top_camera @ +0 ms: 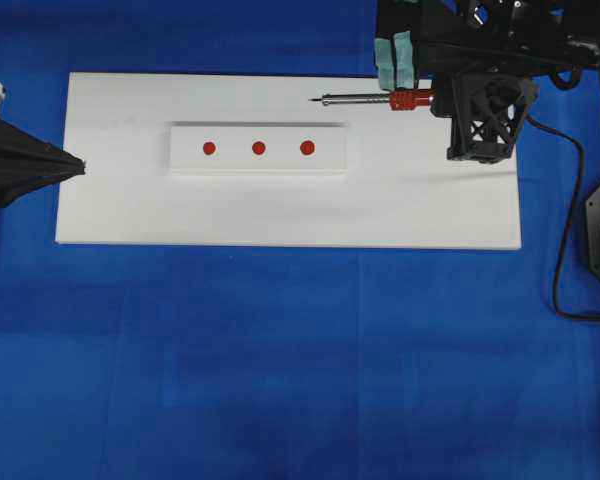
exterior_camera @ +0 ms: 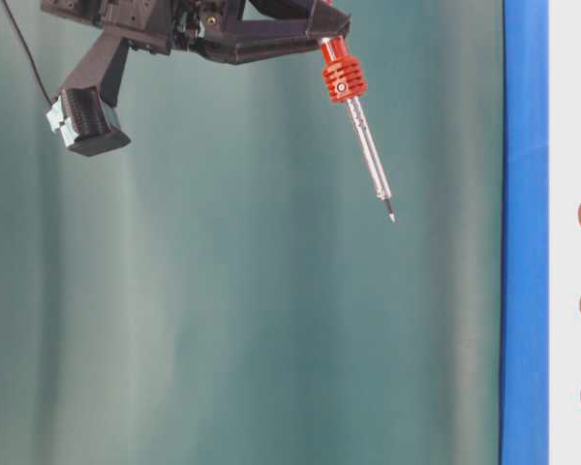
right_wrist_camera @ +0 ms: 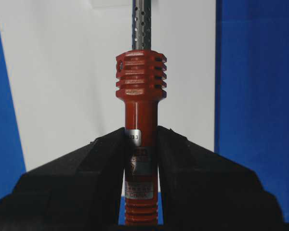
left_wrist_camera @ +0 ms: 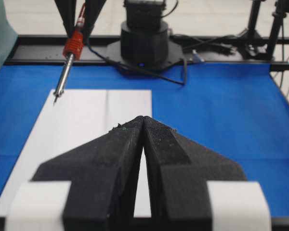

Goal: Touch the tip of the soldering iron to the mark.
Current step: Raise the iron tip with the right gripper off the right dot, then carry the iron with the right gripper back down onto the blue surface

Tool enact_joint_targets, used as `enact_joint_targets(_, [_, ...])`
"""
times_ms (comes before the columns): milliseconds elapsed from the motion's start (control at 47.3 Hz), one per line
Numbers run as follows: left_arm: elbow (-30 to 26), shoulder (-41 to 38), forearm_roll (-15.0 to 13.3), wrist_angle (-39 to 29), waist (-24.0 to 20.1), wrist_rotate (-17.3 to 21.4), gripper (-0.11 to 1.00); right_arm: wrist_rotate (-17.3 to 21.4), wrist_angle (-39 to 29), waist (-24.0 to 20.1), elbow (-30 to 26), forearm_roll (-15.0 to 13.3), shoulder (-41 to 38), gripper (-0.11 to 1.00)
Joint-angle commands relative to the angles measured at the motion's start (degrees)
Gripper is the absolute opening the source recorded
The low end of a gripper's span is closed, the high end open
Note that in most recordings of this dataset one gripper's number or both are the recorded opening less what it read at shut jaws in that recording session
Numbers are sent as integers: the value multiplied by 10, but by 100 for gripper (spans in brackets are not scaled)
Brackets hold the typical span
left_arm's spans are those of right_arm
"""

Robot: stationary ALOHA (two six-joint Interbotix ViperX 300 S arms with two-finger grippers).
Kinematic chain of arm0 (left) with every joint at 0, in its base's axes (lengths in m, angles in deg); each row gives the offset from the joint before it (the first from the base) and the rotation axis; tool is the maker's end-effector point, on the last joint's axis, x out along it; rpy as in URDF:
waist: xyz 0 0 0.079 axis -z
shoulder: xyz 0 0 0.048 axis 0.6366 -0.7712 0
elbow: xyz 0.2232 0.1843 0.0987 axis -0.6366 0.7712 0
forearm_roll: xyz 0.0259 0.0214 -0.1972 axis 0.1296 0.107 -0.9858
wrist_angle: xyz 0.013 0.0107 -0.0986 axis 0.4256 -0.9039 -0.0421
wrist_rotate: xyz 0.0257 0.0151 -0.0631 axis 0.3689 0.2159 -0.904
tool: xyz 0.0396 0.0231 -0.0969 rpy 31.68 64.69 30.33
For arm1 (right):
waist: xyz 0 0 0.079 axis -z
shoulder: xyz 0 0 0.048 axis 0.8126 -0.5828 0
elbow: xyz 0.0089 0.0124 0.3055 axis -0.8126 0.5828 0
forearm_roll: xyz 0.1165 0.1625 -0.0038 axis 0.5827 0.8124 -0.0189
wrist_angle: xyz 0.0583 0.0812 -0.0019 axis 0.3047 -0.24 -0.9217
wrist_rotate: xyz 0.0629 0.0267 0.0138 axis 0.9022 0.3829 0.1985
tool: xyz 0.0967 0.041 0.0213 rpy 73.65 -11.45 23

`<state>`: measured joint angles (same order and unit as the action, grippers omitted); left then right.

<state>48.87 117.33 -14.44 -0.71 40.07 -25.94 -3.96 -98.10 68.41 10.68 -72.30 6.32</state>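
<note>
Soldering iron (right_wrist_camera: pixel 140 144) clamped in my right claw (right_wrist_camera: pixel 140 159)

I hold it in the air by its red handle, tip (top_camera: pixel 313 100) over the far edge of the white board (top_camera: pixel 280 215), short of the three red marks (top_camera: pixel 258 148); my left claw (left_wrist_camera: pixel 143 126) sits pressed closed, holding nothing

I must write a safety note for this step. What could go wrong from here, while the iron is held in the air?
1. Three red marks sit close together in a row, so the tip could come down on the wrong one.
2. The right gripper clamps only the rear of the soldering iron, so a hard contact may tilt it in the jaws.
3. The black cord hangs loosely beside the arm and could snag.
</note>
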Motion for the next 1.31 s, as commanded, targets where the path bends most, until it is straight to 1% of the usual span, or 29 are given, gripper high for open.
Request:
enact_joint_targets(0, [-6,-2,1,7,1,-1,2,2,3,-2,-14,1,11,7])
enact_joint_targets(84, [-6,-3,1,7,2,0,2,6,2,-10,-13,3,11,7])
enact_joint_targets(148, [-6,-3,1,8,1,0,2,17,1,-19,-12,3,11,7])
enact_joint_targets(232, [-6,-3,1,10,1,0,2,39,1,-36,-11,3,11,7])
enact_joint_targets(296, [-6,-2,1,11,2,0,2,64,1,-55,-8,2,14,7])
enact_joint_targets(401, [-6,-2,1,12,2,1,2,96,1,-84,-3,2,17,7])
enact_joint_targets(507, [-6,-2,1,13,1,1,2,128,3,-125,0,1,18,7])
enact_joint_targets(782, [-6,-3,1,16,2,-1,2,235,4,-243,1,-3,13,7])
enact_joint_targets(824, [-6,-3,1,18,2,-1,2,251,4,-263,0,-7,12,7])
enact_joint_targets(951, [-6,-2,1,19,1,-1,2,292,4,-294,0,-23,10,7])
enact_joint_targets(1035, [-6,-3,1,19,1,-2,2,307,4,-304,-1,-27,9,7])
enact_joint_targets(1120, [-6,-2,1,19,2,-3,2,311,8,-307,-2,-31,6,7])
enact_joint_targets(1289, [-6,-3,1,19,2,-4,2,311,53,-308,-13,-31,-17,7])
